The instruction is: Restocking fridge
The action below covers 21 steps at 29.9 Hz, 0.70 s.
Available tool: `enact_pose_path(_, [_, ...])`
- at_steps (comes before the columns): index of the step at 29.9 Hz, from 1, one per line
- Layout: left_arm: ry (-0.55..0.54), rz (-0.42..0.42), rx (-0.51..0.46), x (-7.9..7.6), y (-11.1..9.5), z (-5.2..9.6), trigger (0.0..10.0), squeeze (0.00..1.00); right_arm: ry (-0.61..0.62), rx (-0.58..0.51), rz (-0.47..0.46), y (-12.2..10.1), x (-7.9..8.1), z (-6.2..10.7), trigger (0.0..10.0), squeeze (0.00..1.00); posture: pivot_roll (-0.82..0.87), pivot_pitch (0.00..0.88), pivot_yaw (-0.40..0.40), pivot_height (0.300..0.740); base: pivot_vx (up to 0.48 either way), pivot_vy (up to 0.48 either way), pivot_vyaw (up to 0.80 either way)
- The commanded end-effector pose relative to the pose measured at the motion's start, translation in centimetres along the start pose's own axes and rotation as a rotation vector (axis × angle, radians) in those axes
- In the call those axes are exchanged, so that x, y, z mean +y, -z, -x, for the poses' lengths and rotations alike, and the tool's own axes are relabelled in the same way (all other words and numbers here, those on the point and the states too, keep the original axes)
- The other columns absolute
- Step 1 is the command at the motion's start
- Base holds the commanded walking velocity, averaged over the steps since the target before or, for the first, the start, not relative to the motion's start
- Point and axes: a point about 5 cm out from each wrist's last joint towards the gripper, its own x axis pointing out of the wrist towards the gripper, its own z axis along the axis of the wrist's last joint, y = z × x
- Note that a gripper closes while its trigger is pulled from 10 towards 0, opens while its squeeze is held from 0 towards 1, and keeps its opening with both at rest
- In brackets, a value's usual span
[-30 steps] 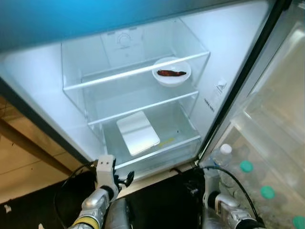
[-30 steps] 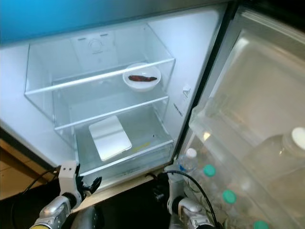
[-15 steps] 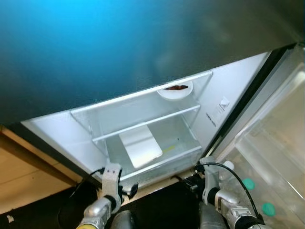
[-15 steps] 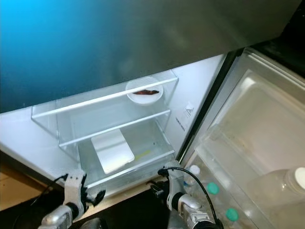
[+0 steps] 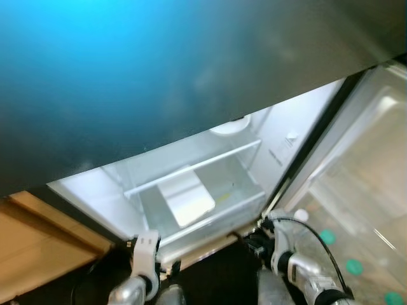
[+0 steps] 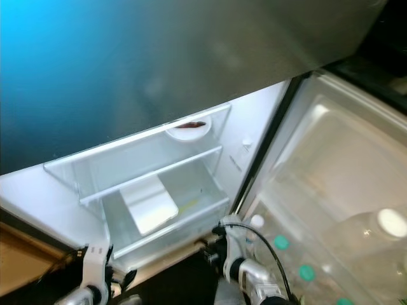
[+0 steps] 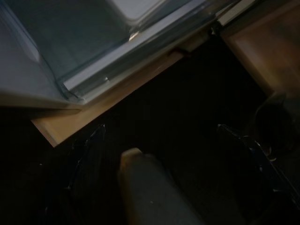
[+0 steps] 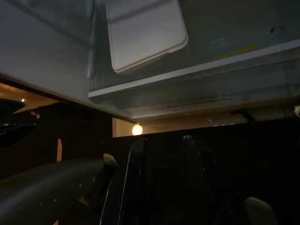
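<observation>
eyes: head, fwd-down at fridge (image 6: 191, 171) | wrists: low, near crisper drawer (image 8: 197, 79)

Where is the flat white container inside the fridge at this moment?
The flat white container lies in the bottom drawer of the open fridge, toward its left side, below the shelf holding the white bowl.

Fridge (image 5: 280, 136) open, interior lit white. Dark blue-grey panel (image 5: 159, 63) hides fridge's upper part. White bowl (image 5: 230, 126) peeks just under panel edge, on glass shelf. Below shelf, clear drawer (image 5: 210, 213) holds flat white tray (image 5: 186, 202), tilted. Open door (image 5: 356, 210) beside drawer; teal bottle caps (image 5: 327, 237) in door bin. Both arms low, before drawer; left wrist (image 5: 146, 254), right wrist (image 5: 280, 244).
</observation>
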Motion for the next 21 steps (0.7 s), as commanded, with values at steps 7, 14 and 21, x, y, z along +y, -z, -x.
enact_pose_path(7, [-0.038,0.011,0.099,0.6,2.6,1.0,10.0,0.00,0.014,0.034,-0.026,1.2,-0.1,0.4,10.0,0.00,-0.03,0.109,0.010,0.724,0.000,0.000,0.00])
enact_pose_path(14, [-0.059,0.026,0.138,0.8,3.7,1.5,10.0,0.00,0.009,0.036,-0.025,1.2,-0.1,0.5,10.0,0.00,-0.03,0.105,0.008,0.740,0.000,0.000,0.00])
enact_pose_path(21, [-0.090,0.056,0.187,1.0,5.2,2.2,10.0,0.00,0.032,0.100,-0.006,2.3,-0.3,0.9,10.0,0.00,-0.03,0.102,0.004,0.740,0.000,0.000,0.00])
